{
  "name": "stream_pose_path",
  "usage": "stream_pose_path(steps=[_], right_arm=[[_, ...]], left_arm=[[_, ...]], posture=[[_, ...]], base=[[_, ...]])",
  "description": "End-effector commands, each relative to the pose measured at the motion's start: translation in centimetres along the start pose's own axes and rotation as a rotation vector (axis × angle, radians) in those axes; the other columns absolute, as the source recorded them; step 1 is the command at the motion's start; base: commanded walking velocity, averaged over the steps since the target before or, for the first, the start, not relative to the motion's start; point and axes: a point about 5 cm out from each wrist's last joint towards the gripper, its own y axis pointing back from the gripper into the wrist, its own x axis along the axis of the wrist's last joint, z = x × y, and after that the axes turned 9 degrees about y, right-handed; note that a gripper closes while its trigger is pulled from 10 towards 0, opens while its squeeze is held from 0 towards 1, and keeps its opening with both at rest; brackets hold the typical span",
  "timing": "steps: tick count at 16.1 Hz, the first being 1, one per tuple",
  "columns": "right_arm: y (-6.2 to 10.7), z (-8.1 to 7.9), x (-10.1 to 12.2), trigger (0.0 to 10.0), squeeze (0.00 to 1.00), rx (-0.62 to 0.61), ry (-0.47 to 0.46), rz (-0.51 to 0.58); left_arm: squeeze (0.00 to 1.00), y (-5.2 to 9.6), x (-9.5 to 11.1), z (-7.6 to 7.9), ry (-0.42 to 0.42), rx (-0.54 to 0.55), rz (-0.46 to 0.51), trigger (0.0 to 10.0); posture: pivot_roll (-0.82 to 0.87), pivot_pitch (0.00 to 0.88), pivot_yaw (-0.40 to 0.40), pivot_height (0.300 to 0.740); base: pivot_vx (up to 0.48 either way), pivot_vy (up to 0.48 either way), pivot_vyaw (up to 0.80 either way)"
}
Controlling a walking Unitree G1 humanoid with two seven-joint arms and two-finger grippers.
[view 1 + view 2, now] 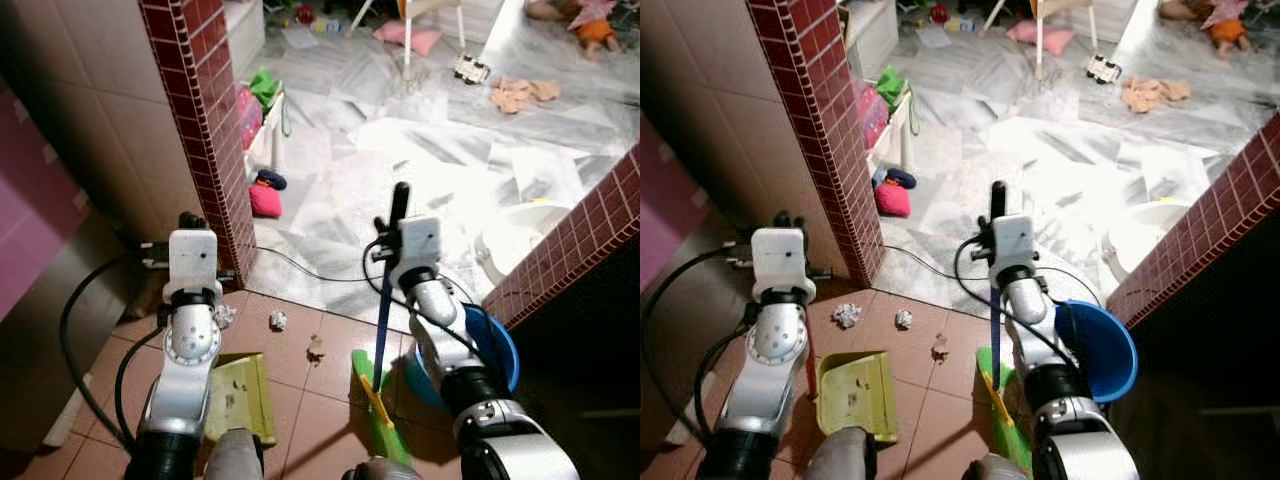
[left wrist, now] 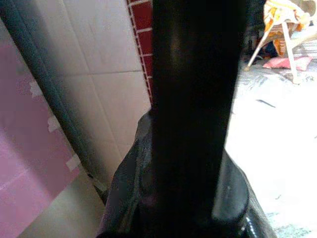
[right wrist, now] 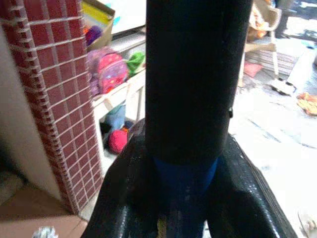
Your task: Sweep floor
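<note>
Landmark: red-tiled pillar (image 1: pixel 830 150); all places below are given from it.
Right end effector (image 1: pixel 996 215): out from the pillar's foot, toward the pale marble floor. Closed around the blue broom handle (image 1: pixel 994 330); the right wrist view has the fingers (image 3: pixel 119 198) flanking a dark pole with blue beneath it.
Broom: green head (image 1: pixel 1000 405) rests on the terracotta floor (image 1: pixel 930 400), nearer the robot than the pillar. Handle is close to upright, probably so the bristles can drag debris back.
Left end effector (image 1: pixel 782 222): on the wall side of the pillar. Wrapped around a dark pole (image 2: pixel 193 99), judged the dustpan's handle.
Dustpan (image 1: pixel 855 392): yellow-green, flat on the floor near the robot, mouth facing the litter to receive it.
Litter: crumpled paper balls (image 1: pixel 847 316) and a scrap (image 1: pixel 939 346) just off the pillar's base, between pan and doorway.
Blue basin (image 1: pixel 1100 345): across the opening from the pillar, against the opposite red-tiled wall.
Stage: sweeping looks barely started; the litter is still outside the pan.
</note>
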Motion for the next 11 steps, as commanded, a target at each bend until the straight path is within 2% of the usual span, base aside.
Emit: stream_pose_path(steps=[1, 2, 3, 5, 9, 11], right_arm=[[-0.8, 0.2, 1.2, 10.0, 0.00, -0.029, -0.046, 0.033], [-0.9, 0.2, 1.5, 10.0, 0.00, -0.033, -0.042, 0.044], [-1.0, 0.2, 1.9, 10.0, 0.00, -0.039, -0.048, 0.056], [-1.0, 0.1, 2.1, 10.0, 0.00, -0.030, -0.036, 0.071], [-1.1, 0.0, 2.8, 10.0, 0.00, -0.033, -0.012, 0.110], [-1.3, 0.1, 3.2, 10.0, 0.00, -0.041, -0.012, 0.127]], left_arm=[[0.00, -1.1, 1.3, -0.5, 0.010, 0.032, 0.073, 10.0], [0.00, -1.5, 1.3, -0.3, 0.045, 0.031, 0.039, 10.0], [0.00, -1.7, 1.7, 0.1, 0.061, -0.023, 0.048, 10.0], [0.00, -1.8, 1.8, 0.3, 0.092, -0.040, 0.043, 10.0], [0.00, -1.9, 1.9, 0.8, 0.082, -0.048, 0.071, 10.0], [0.00, -2.0, 2.0, 0.7, 0.060, -0.031, 0.094, 10.0]], posture=[[0.05, 0.090, -0.052, 0.740], [0.05, 0.093, -0.052, 0.740], [0.05, 0.093, -0.052, 0.740], [0.05, 0.088, -0.050, 0.740], [0.05, 0.082, -0.052, 0.740], [0.05, 0.080, -0.053, 0.740]], base=[[0.000, 0.000, 0.00], [0.000, 0.000, 0.00], [0.000, 0.000, 0.00], [0.000, 0.000, 0.00], [0.000, 0.000, 0.65], [0.000, 0.000, 0.00]])
